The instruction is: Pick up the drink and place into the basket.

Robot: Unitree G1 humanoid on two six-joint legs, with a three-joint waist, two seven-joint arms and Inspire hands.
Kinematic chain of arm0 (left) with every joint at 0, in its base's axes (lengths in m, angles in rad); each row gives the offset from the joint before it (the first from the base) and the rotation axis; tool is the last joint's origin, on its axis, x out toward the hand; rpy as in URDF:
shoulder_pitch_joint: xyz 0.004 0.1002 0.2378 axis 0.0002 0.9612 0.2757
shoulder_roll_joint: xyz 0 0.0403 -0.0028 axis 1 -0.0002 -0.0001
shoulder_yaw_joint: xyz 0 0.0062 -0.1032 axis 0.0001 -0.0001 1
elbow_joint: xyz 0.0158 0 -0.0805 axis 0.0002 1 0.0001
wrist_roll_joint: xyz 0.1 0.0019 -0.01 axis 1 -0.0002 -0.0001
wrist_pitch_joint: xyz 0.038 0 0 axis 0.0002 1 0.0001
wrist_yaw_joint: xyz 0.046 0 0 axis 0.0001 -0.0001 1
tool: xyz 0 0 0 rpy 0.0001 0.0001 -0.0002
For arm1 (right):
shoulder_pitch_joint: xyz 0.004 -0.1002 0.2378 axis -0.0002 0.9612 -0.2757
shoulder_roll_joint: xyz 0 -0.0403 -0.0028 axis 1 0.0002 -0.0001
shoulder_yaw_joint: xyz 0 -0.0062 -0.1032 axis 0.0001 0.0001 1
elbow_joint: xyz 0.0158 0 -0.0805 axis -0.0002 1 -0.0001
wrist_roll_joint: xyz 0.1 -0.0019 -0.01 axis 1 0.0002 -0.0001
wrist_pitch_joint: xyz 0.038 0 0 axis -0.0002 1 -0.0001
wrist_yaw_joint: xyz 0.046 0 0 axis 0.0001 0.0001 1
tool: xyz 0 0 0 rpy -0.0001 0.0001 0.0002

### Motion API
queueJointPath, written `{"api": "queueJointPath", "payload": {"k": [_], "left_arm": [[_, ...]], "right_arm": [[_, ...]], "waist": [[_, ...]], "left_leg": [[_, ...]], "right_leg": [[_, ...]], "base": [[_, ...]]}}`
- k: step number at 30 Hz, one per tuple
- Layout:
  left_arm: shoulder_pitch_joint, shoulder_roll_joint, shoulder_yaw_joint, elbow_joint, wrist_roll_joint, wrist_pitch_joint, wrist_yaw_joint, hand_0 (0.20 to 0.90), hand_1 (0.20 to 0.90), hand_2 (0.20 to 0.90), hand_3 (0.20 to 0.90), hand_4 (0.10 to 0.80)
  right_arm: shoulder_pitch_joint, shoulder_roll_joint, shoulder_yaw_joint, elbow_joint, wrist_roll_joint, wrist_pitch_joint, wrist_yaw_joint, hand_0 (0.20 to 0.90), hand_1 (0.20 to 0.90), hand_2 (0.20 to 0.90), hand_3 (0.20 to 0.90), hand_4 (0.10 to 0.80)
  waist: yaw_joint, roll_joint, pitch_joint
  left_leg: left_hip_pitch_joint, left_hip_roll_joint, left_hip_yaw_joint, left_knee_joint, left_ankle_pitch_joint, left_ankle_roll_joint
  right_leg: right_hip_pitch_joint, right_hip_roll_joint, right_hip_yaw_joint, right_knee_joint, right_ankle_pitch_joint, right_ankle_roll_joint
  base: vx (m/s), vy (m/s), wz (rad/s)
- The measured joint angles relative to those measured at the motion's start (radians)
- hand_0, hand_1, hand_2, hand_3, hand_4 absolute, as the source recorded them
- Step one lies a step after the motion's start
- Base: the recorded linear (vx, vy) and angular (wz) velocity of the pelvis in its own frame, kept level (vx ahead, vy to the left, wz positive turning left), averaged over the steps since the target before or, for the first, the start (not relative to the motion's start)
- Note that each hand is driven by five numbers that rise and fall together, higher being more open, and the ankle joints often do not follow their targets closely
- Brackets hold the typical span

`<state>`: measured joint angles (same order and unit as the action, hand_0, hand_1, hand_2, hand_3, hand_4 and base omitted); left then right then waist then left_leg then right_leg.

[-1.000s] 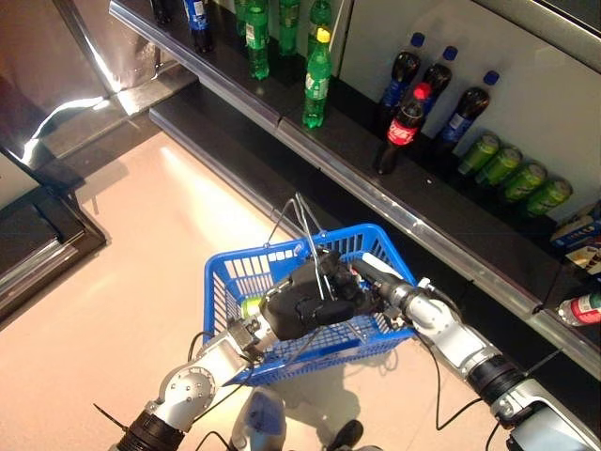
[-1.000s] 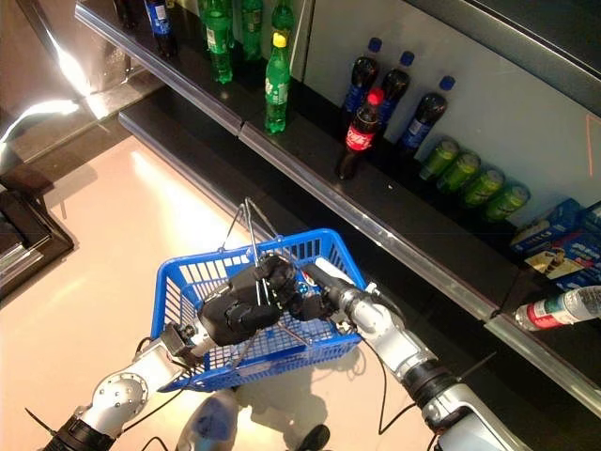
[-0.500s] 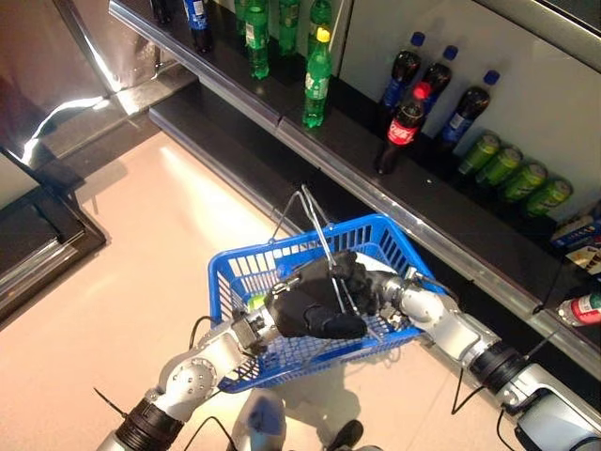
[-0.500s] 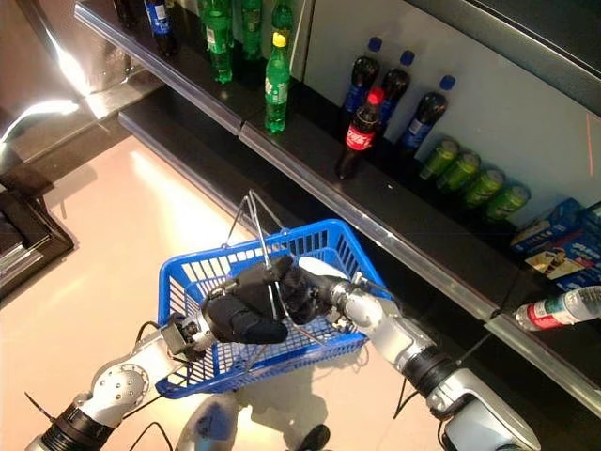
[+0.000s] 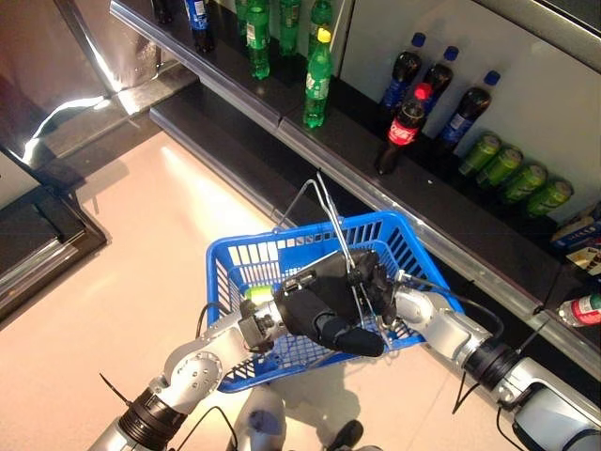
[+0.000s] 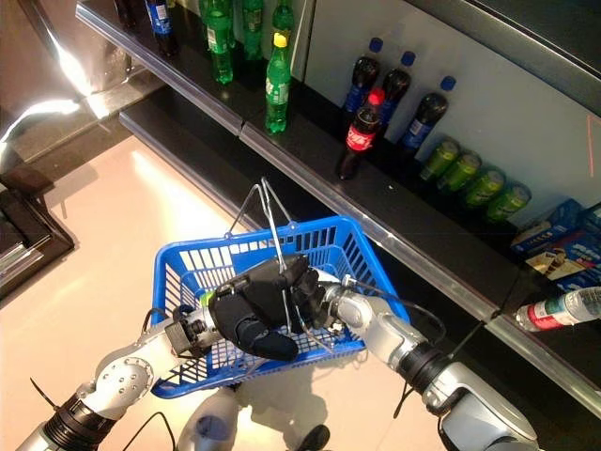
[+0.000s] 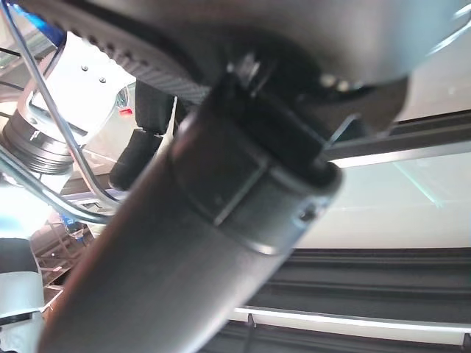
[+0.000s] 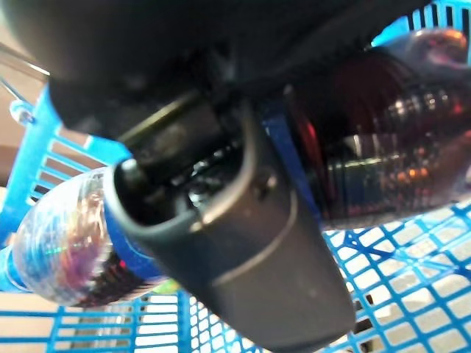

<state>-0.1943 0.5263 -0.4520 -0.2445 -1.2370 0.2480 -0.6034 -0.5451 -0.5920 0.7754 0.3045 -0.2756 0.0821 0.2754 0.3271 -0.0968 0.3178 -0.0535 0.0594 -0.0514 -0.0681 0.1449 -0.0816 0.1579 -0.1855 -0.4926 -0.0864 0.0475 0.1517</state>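
The left hand (image 5: 324, 310) is curled round the wire handles (image 5: 331, 211) of the blue basket (image 5: 246, 268), carrying it off the floor below the store shelf (image 5: 310, 141) of bottles and cans. The right hand (image 5: 383, 293) reaches down inside the basket, and its wrist view shows its fingers wrapped round a dark cola bottle (image 8: 383, 140), so the drink is already within the basket walls but not yet let go. Another dark bottle with a blue label (image 8: 62, 246) lies on the mesh floor beside it. I judge the placing step nearly done: next, the right hand should loosen its fingers and lift clear of the handles.
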Motion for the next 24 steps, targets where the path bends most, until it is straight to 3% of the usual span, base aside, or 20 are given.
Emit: {"api": "queueJointPath", "payload": {"k": [5, 6, 7, 8, 9, 24], "left_arm": [[0.0, 0.0, -0.007, 0.0, 0.001, 0.0, 0.0, 0.3, 0.3, 0.3, 0.2, 0.1], [0.0, 0.0, -0.011, 0.0, 0.002, 0.0, 0.0, 0.3, 0.3, 0.3, 0.2, 0.1], [0.0, 0.0, -0.013, 0.0, 0.002, 0.0, 0.0, 0.3, 0.3, 0.3, 0.2, 0.1], [0.0, 0.003, -0.012, 0.0, 0.003, 0.0, 0.0, 0.3, 0.3, 0.3, 0.2, 0.1], [0.0, 0.004, -0.012, 0.0, 0.003, 0.0, 0.0, 0.3, 0.3, 0.3, 0.2, 0.1], [0.0, 0.034, -0.012, 0.002, 0.042, 0.007, 0.001, 0.3, 0.3, 0.3, 0.2, 0.1]], "right_arm": [[0.0, 0.014, 0.014, 0.026, -0.007, 0.004, 0.004, 0.3, 0.3, 0.3, 0.2, 0.1], [0.0, 0.02, 0.015, 0.04, -0.009, 0.005, 0.004, 0.335, 0.335, 0.335, 0.241, 0.141], [0.0, 0.025, 0.015, 0.05, -0.01, 0.006, 0.004, 0.542, 0.542, 0.542, 0.483, 0.383], [-0.003, 0.036, 0.015, 0.062, -0.011, 0.007, 0.004, 0.806, 0.806, 0.806, 0.79, 0.69], [-0.003, 0.041, 0.015, 0.065, -0.012, 0.008, 0.004, 0.9, 0.9, 0.9, 0.9, 0.8], [-0.005, 0.052, 0.017, 0.065, -0.029, 0.007, 0.003, 0.9, 0.9, 0.9, 0.9, 0.8]], "waist": [[-0.002, -0.001, 0.0], [-0.001, -0.001, -0.001], [0.001, -0.002, -0.001], [0.001, -0.004, -0.002], [0.001, -0.004, -0.003], [0.0, -0.005, -0.003]], "left_leg": [[0.0, -0.002, -0.013, 0.003, 0.0, 0.0], [0.0, -0.003, -0.016, 0.004, 0.0, 0.0], [0.0, -0.003, -0.016, 0.003, 0.0, 0.0], [0.0, -0.004, -0.016, 0.003, 0.0, 0.0], [0.0, -0.004, -0.016, 0.003, 0.0, 0.0], [-0.001, -0.006, -0.016, 0.003, 0.0, 0.0]], "right_leg": [[0.009, 0.0, -0.016, 0.0, -0.003, 0.001], [0.011, 0.0, -0.019, 0.0, -0.004, 0.002], [0.011, 0.0, -0.019, 0.0, -0.004, 0.002], [0.012, -0.001, -0.019, 0.0, -0.004, 0.002], [0.012, -0.001, -0.019, 0.0, -0.005, 0.002], [0.011, -0.003, -0.019, 0.0, -0.005, 0.002]], "base": [[-0.001, 0.0, 0.07], [0.001, 0.003, 0.1], [-0.001, 0.007, 0.05], [0.0, 0.0, 0.0], [0.0, 0.0, 0.0], [0.0, 0.0, 0.0]]}}
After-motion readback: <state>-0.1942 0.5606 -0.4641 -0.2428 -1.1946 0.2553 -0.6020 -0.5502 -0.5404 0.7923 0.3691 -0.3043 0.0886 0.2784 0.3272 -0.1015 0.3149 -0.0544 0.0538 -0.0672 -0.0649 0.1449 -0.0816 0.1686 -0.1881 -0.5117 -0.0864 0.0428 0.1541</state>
